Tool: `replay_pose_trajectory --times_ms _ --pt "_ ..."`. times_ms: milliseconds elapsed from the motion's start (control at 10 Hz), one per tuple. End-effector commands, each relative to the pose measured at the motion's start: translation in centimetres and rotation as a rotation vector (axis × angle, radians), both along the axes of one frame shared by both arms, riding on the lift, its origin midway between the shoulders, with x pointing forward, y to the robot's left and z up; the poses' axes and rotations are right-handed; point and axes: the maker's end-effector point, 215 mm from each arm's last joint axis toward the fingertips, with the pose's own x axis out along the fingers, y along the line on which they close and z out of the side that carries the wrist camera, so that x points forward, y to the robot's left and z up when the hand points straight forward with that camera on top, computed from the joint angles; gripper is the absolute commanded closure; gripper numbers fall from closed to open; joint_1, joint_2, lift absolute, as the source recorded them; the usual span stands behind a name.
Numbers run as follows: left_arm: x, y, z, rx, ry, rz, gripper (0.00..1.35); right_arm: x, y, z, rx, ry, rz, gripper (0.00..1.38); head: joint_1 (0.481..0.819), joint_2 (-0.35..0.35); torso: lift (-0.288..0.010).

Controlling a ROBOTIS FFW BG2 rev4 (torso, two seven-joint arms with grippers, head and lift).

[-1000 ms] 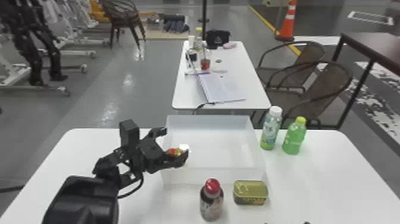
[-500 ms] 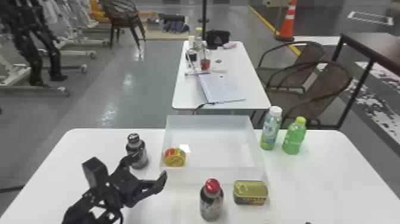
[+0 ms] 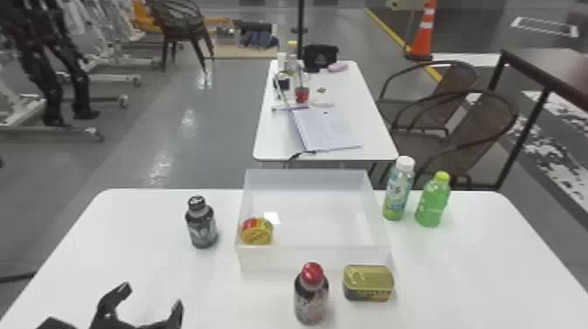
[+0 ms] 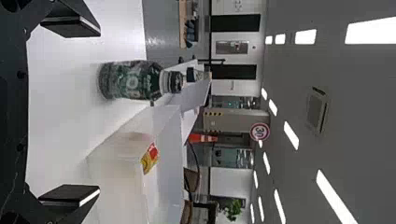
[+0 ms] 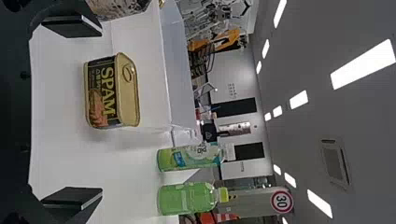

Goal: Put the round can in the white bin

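Note:
My left gripper (image 3: 151, 308) is low at the head view's bottom left, in front of the dark bottle, open and holding nothing. In the left wrist view, this gripper (image 4: 84, 112) has its fingers wide apart. The round can (image 3: 257, 232), red and yellow, lies inside the white bin (image 3: 315, 259) at its near left corner. Through the wall of the bin (image 4: 116, 163), the left wrist view also gives part of the can (image 4: 150, 158). My right gripper (image 5: 86, 112) stands open before a rectangular tin, nothing between its pads.
A dark bottle (image 3: 202, 225) stands left of the bin. In front are a red-capped bottle (image 3: 311, 295) and the rectangular tin (image 3: 368, 283). Two green bottles, one white-capped (image 3: 399, 188) and one yellow-capped (image 3: 433, 200), stand right of the bin on the white table (image 3: 472, 271).
The left gripper has let go of the round can at the bin's left side and drawn back toward the near left. The can stays in the bin, and the dark bottle has come into sight.

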Motion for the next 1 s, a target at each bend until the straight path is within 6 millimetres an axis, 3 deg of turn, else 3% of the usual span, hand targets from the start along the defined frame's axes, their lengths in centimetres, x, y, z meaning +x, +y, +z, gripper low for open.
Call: replay_pose_trajectory --times_ms 0,200,900 --pt "-2.3 2.4 -1.2 0.005 0.012 0.080 0.12 -0.6 0.0 -0.3 -0.003 0.010 0.002 0.09 0.549 0.000 -0.100" --pt "-5.0 5.2 -1.7 0.013 0.002 0.195 0.12 -1.6 0.0 -1.0 -0.003 0.028 0.003 0.09 0.549 0.000 -0.100" --pt "-5.8 5.0 -2.6 -0.014 0.016 0.229 0.12 -3.0 -0.6 -0.9 -0.008 0.039 -0.010 0.09 0.549 0.000 -0.100"
